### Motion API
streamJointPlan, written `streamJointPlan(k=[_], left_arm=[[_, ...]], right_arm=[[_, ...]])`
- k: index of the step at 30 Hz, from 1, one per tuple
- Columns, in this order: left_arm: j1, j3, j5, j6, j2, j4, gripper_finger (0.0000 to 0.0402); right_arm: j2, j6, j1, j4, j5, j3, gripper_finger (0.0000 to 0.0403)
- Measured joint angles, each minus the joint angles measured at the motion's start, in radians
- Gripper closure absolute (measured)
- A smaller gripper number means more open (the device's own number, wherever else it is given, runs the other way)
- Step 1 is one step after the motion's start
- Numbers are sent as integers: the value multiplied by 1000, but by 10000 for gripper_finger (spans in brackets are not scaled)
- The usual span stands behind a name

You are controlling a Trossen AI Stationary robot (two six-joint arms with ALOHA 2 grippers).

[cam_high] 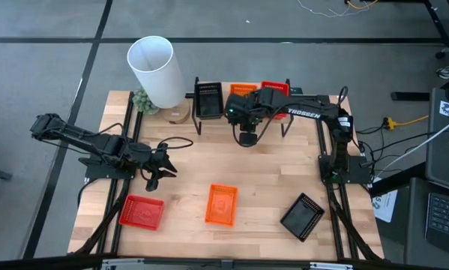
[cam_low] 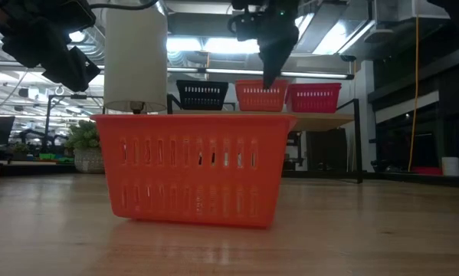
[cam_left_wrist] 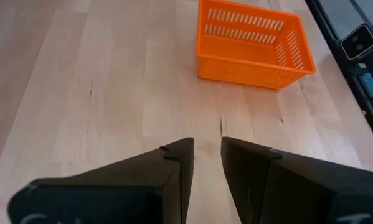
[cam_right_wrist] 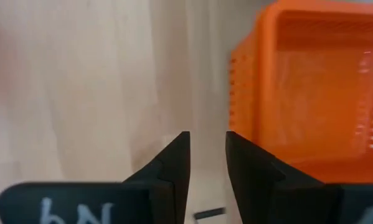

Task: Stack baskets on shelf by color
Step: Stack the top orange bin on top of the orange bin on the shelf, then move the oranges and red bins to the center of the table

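Observation:
The shelf (cam_high: 295, 124) stands at the table's far edge. A black basket (cam_high: 208, 100), an orange basket (cam_high: 241, 90) and a red basket (cam_high: 275, 88) rest on it side by side on their bottoms. On the table near its near edge lie a red basket (cam_high: 142, 212), an orange basket (cam_high: 222, 204) and a black basket (cam_high: 303, 216). My right gripper (cam_high: 246, 139) hangs at the shelf's near edge beside the orange basket (cam_right_wrist: 317, 93), pointing down, open by a narrow gap and empty. My left gripper (cam_high: 160, 169) hovers over the table's left part, narrowly open (cam_left_wrist: 208, 155) and empty.
A tall white cylinder (cam_high: 153, 69) and a small plant (cam_high: 143, 101) stand at the far left corner beside the shelf. Bare wood lies between the shelf and the three baskets on the table. In the low view the table's orange basket (cam_low: 195, 169) fills the foreground.

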Motion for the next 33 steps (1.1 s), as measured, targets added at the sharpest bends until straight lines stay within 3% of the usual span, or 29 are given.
streamJointPlan(k=[12,19,25,30,33], left_arm=[[0,0,0,0,0,0,327],[0,0,0,-1,0,0,327],[0,0,0,-7,0,0,327],[-1,0,1,-48,0,12,327],[-21,0,30,-110,35,139,327]], right_arm=[[0,-15,-41,52,3,0,302],[-3,140,7,31,-265,1,302],[-3,305,183,17,-537,1,302],[-3,305,397,-31,-562,1,302],[-5,307,516,13,-522,-18,302]])
